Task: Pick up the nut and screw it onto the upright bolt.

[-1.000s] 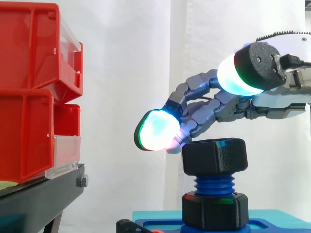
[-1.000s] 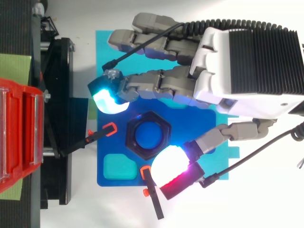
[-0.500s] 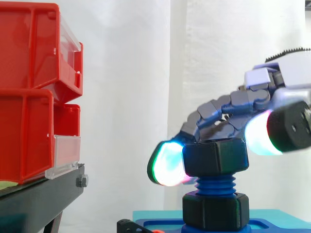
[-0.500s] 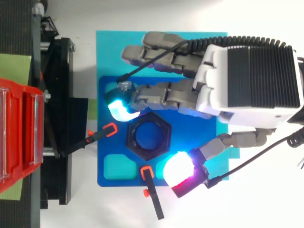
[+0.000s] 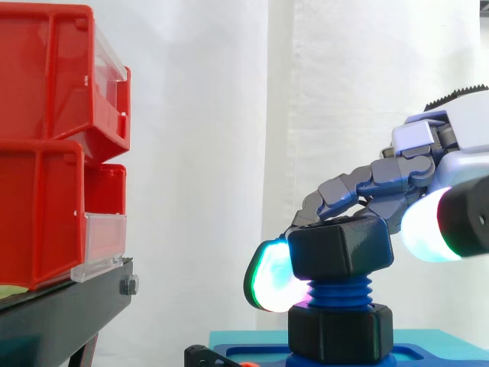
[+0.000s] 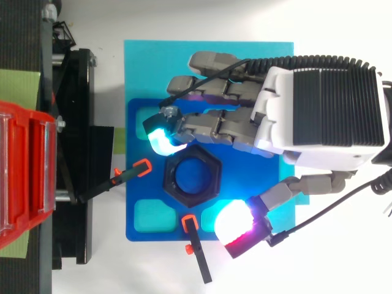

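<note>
On blue bolt (image 5: 338,293), black nut (image 5: 340,245) sits tilted; hand (image 6: 318,110) around it, clamp unclear. Likely light, rigid: hold opposite flats.

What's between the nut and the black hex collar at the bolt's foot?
Side view: a few turns of bare blue bolt thread. The nut sits tilted above them, the black hex collar below.

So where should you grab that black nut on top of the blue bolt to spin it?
Take the nut by two flat sides that face away from each other, coming down from above. It has six flat sides, and a grip would probably slip less there than on the corners. It sits on top of the upright bolt, looking a little tilted.
</note>
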